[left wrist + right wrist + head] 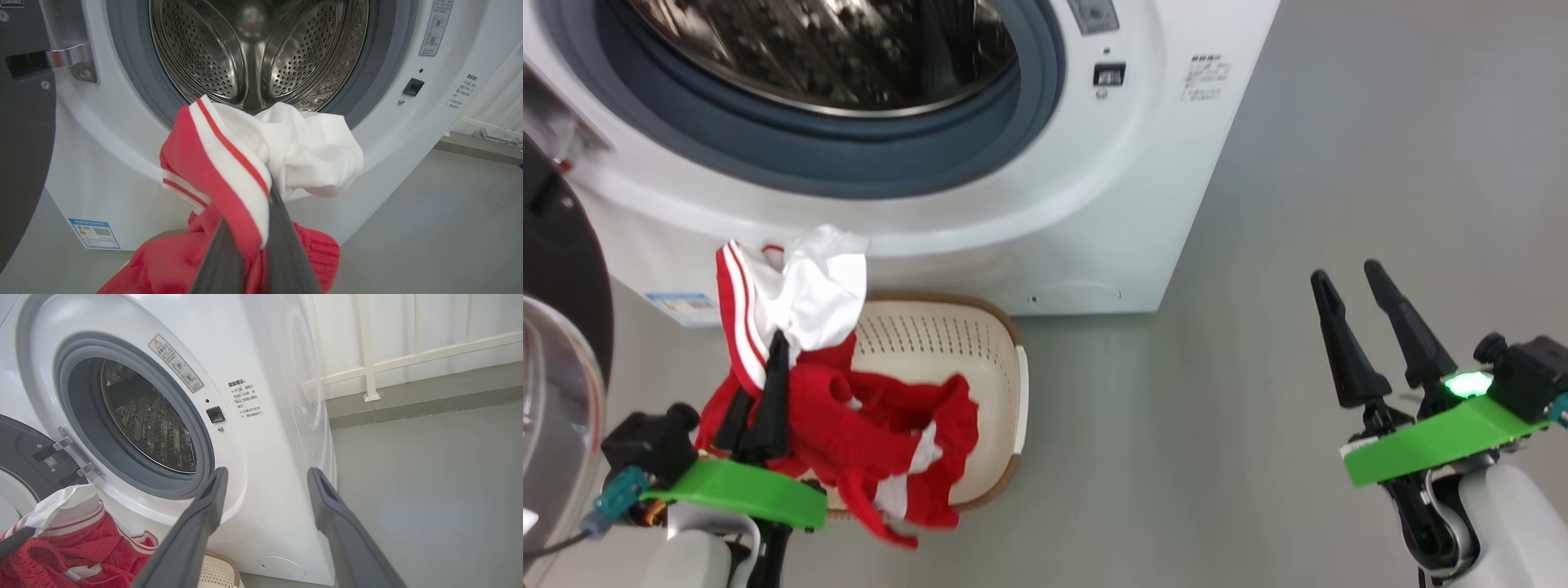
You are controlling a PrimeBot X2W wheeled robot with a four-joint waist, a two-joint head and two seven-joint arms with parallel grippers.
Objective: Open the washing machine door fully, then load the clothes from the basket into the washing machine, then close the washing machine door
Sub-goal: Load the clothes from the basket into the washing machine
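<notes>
L half of basket (947,335) hidden by clothes (849,425); door (564,261) cut off at L edge; label txt (1205,77) unreadable

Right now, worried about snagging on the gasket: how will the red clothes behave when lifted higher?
Probably floppy: the clothes sag from the left gripper over the basket. Likely light, since one pinch carries them. The trailing end may drag.
</notes>
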